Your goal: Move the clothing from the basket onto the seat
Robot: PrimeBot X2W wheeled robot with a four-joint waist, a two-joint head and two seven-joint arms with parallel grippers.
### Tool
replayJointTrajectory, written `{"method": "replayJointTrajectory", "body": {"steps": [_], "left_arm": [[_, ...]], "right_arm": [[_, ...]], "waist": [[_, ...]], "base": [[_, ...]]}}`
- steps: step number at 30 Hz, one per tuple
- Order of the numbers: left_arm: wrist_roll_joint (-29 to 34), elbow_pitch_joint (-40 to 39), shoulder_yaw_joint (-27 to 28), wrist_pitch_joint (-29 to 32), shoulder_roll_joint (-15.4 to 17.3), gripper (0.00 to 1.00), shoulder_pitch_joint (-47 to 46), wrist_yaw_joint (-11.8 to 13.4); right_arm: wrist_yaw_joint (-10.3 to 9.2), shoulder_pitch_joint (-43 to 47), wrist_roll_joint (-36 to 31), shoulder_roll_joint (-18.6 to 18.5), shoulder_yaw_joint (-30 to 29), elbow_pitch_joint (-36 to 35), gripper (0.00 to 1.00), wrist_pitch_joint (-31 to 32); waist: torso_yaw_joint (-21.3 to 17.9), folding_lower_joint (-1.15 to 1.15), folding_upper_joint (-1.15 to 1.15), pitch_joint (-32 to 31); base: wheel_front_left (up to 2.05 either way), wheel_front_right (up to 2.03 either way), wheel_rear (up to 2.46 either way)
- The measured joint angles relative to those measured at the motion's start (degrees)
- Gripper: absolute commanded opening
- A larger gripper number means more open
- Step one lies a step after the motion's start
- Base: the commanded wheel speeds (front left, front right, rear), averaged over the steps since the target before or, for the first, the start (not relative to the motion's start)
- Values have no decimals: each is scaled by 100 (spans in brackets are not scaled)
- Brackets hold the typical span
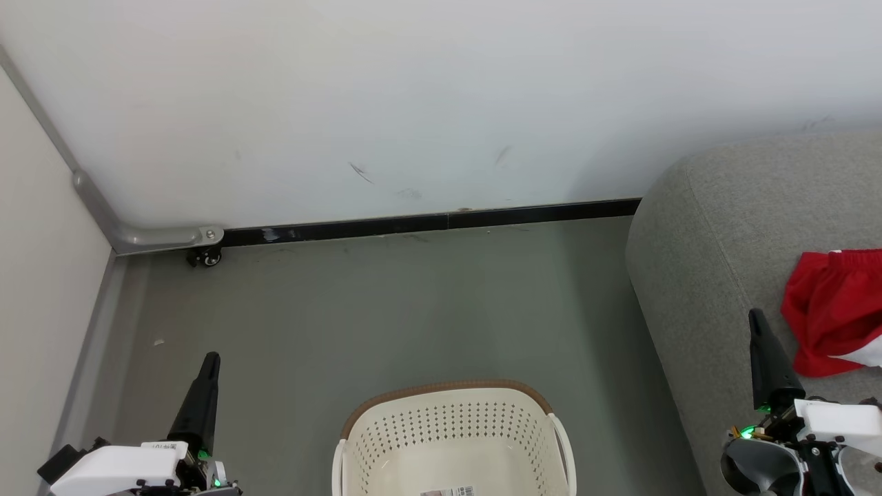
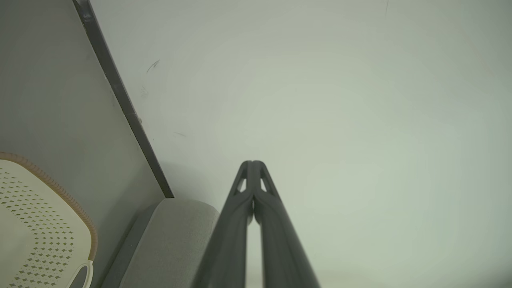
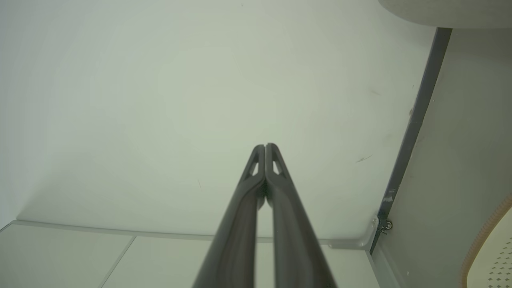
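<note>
Clothing [image 1: 837, 313] lies on the seat [image 1: 716, 227], cut off at right.

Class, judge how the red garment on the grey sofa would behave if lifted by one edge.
Probably floppy: the red garment lies crumpled in folds on the sofa. Likely light: its fabric looks thin. It should drape, not roll.

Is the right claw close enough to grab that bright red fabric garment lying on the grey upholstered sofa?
No. The right claw is held level, well above the bright red fabric garment on the grey upholstered sofa, nothing between them, and it is shut.
</note>
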Motion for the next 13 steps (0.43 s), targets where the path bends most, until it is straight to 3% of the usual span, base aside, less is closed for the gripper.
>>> {"method": "replayJointTrajectory", "body": {"steps": [13], "left_arm": [[0, -1, 0, 0, -2, 0, 0, 0]], "right_arm": [[0, 0, 0, 0, -3, 1, 0, 0]], "waist": [[0, 0, 0, 0]], "base": [[0, 0, 0]]}}
